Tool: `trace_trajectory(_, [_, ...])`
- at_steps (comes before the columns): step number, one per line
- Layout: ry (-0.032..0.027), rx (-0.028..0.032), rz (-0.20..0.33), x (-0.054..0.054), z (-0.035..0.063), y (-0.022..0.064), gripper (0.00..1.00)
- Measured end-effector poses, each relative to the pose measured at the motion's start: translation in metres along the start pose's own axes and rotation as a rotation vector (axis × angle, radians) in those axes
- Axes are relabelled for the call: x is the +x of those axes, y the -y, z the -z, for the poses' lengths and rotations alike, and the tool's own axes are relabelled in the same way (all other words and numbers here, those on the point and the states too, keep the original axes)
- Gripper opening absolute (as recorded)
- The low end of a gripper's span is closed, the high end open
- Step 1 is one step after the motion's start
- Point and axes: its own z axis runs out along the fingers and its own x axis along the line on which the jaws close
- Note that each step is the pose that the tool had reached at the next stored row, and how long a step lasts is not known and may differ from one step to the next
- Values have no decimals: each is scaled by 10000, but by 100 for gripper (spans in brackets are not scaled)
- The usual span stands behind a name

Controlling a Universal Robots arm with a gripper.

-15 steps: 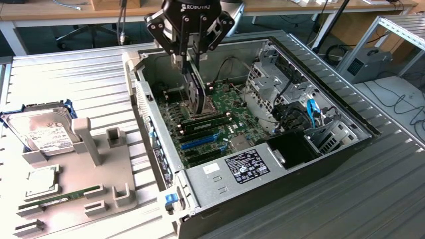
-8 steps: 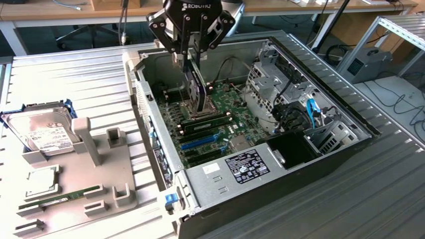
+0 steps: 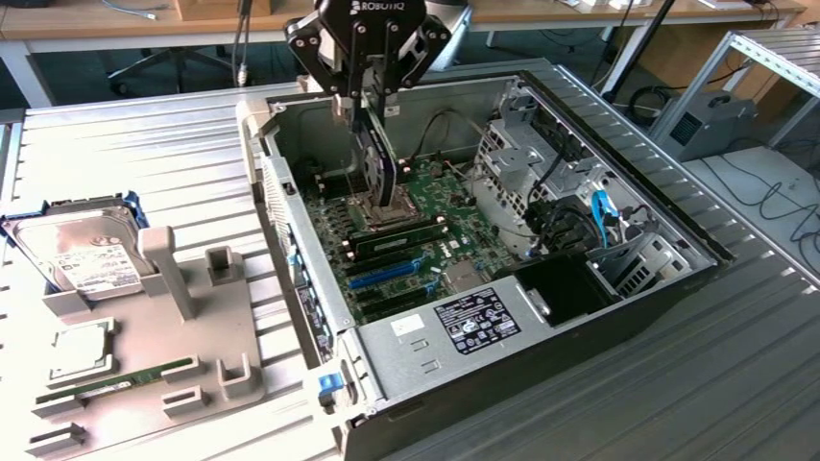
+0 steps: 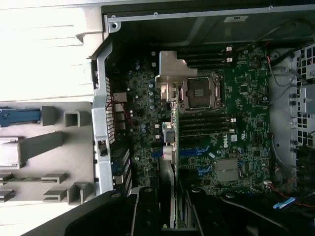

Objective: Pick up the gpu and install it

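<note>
My gripper [image 3: 364,99] hangs over the open computer case [image 3: 615,317], shut on the gpu [image 3: 375,158]. The gpu is a slim dark card held on edge, pointing down into the case, and its lower edge is above the motherboard [image 3: 443,240] near the CPU socket. In the wrist view the gpu [image 4: 169,132] appears edge-on, with its silvery end bracket [image 4: 170,66] over the board. My gripper [image 4: 172,216] grips the card between two black fingers [image 4: 146,211]. Blue expansion slots [image 3: 384,275] lie on the board nearer the case's rear end.
At the exterior view's left, a grey parts holder [image 3: 160,336] carries a hard drive in a blue frame [image 3: 77,252], a CPU chip [image 3: 80,351] and a green memory stick [image 3: 109,386]. Case walls, a drive cage [image 3: 513,158] and cables [image 3: 602,216] surround the board.
</note>
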Motion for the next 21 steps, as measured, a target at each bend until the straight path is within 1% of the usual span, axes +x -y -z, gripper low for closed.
trace_trajectory(6, [1,27,3,-29,-8,-79,26])
trace_trajectory(10, [3,39,3,-57,-14,-113,26])
trace_trajectory(21, [4,52,4,-142,-30,-153,26])
